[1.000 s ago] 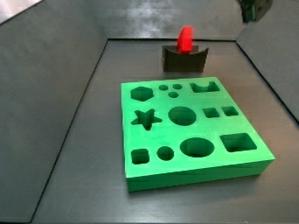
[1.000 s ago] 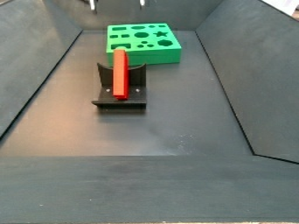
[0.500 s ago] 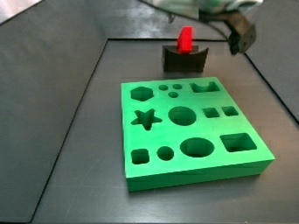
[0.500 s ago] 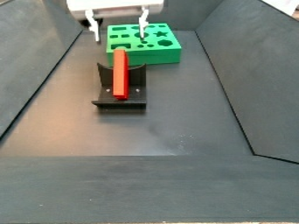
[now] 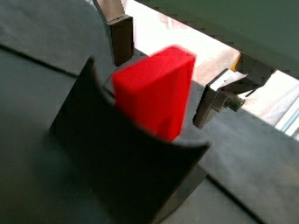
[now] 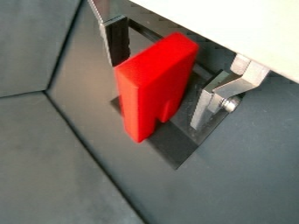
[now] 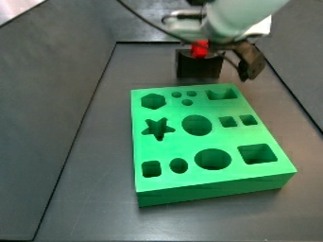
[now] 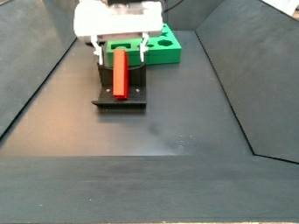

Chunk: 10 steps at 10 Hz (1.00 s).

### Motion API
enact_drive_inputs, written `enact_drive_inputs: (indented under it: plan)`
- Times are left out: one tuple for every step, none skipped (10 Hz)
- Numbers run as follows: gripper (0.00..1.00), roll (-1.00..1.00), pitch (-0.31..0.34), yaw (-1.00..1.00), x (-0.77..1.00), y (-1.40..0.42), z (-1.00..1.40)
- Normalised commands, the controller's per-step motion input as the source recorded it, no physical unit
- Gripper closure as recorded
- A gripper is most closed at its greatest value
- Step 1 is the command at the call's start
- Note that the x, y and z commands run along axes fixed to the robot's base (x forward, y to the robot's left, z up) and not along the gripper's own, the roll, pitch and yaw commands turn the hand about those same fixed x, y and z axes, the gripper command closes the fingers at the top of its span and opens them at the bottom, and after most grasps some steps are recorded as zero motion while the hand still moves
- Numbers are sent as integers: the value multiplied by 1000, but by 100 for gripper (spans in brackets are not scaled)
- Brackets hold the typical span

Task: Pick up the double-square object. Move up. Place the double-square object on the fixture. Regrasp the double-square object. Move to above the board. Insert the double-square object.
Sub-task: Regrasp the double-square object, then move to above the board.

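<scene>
Clearly we are at the regrasp: the double-square object (image 8: 118, 70) leans in the notch of the fixture (image 8: 121, 96), its upper end toward the board (image 8: 163, 45), which lies just behind the fixture. Our gripper (image 8: 118, 51) hangs over that upper end with its jaws spread wide, holding nothing; in both wrist views the red block (image 6: 155, 85) stands between the fingers (image 6: 215, 98) with a clear gap on each side, so no pad touches it. In a side view the gripper (image 7: 214, 47) covers only the top of the piece, and a good part of the red (image 7: 198, 47) still shows above the fixture (image 7: 195, 66). To do this step well, we judge that the block should be centred between the two pads before closing, since in a wrist view it seems to sit nearer one finger (image 5: 121, 39) than the other, and an uneven closing could push it sideways in the notch. We would want the pads on the flat long faces, low enough for a firm hold yet clear of the fixture's upright, and closing gently so the tilt is kept. The board's holes are untouched.
</scene>
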Motion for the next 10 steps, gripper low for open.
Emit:
enact_drive_inputs:
  plan:
    - [0, 61, 16, -17, 75, 10, -503]
    - [0, 66, 19, -3, 71, 5, -360]
    - [0, 67, 20, 10, 68, 3, -217]
    - [100, 0, 0, 0, 0, 0, -500]
    - [100, 85, -62, -313, 161, 33, 1000]
    - [100, 85, -61, -312, 161, 33, 1000]
    - [100, 45, 17, -272, 140, 30, 1000]
    - [100, 38, 47, -250, 130, 30, 1000]
    - [100, 32, 95, -192, 119, 30, 1000]
    - [100, 21, 143, -125, 108, 29, 1000]
